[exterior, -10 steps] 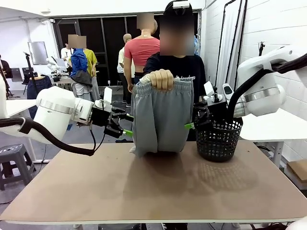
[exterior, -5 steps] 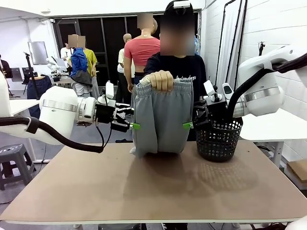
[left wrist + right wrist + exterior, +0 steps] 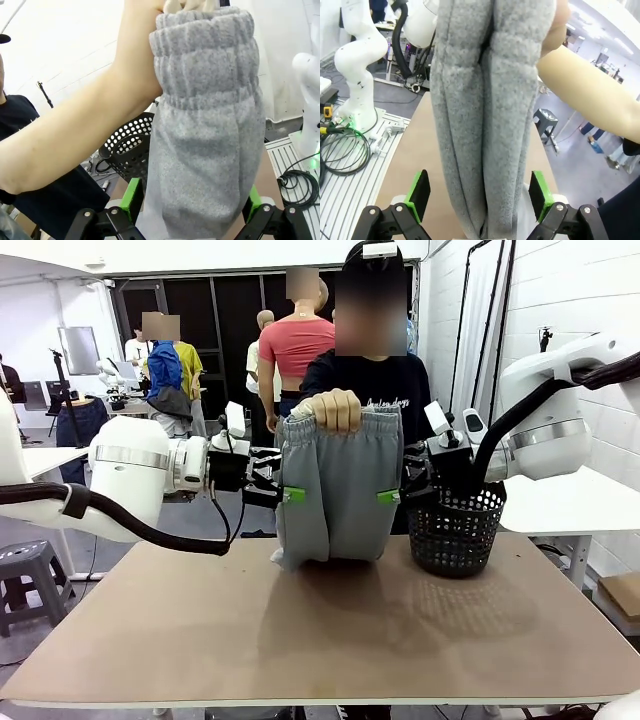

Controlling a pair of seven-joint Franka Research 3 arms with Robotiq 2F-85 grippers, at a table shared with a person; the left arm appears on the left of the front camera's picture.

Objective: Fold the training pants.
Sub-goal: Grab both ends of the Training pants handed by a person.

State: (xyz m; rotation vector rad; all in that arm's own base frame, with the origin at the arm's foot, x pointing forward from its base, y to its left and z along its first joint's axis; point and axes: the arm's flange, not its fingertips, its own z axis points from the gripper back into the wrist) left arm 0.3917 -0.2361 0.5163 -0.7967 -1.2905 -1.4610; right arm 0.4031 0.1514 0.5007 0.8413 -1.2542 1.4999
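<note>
A person's hand [image 3: 337, 407] holds the light grey training pants [image 3: 335, 490] up by the gathered waistband, and their lower end hangs above the table. My left gripper [image 3: 289, 495] is open at the pants' left edge. My right gripper [image 3: 389, 497] is open at their right edge. In the left wrist view the pants [image 3: 207, 135] hang between the two green pads of the left gripper [image 3: 192, 205]. In the right wrist view the folded cloth [image 3: 482, 110] hangs between the pads of the right gripper [image 3: 480, 195], with a gap on each side.
A black mesh basket [image 3: 455, 530] stands on the table just right of the pants, under my right arm. The brown table top [image 3: 320, 640] stretches bare toward the near edge. The person stands at the far side behind the pants.
My left gripper has moved right and a little up, from beside the pants to around their left edge. The right gripper has edged left onto the right edge. The pants stay held up.
</note>
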